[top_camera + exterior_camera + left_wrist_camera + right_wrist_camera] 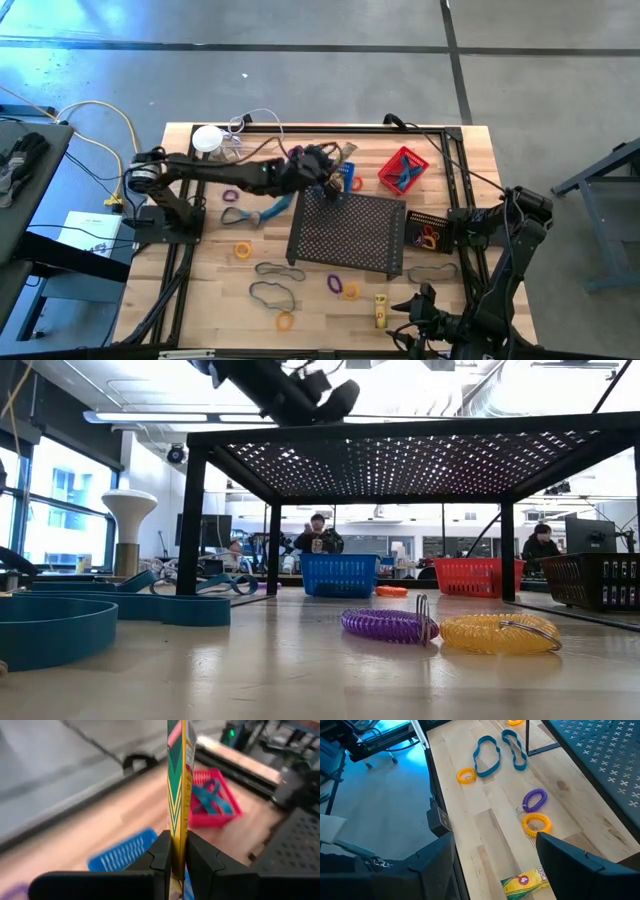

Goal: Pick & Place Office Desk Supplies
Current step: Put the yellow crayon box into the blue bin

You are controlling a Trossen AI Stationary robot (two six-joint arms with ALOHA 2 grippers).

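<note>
My left gripper (325, 165) hovers above the table's far middle, over the blue basket (347, 180), shut on a yellow and green packet (178, 780). The red basket (214, 800) beside it holds blue rubber bands. My right gripper (495, 851) is open and empty near the table's near edge, well above the table and to the right of another yellow packet (524, 882) that lies flat on the wood. A purple ring (535, 800), orange rings (536, 824) and blue bands (487, 755) lie loose on the table. My left gripper pinches the packet's lower end (178, 851) between its two fingers, one on each flat face. The packet stands edge-on and upright out of the fingers, lifted clear of the table and above the blue basket.
The large black mesh tray (348, 235) stands on legs in the middle. A dark basket (430, 232) sits at its right. A white round-topped object with a cable (208, 138) stands at the far left. Loops and rings (270, 290) lie on the near left wood.
</note>
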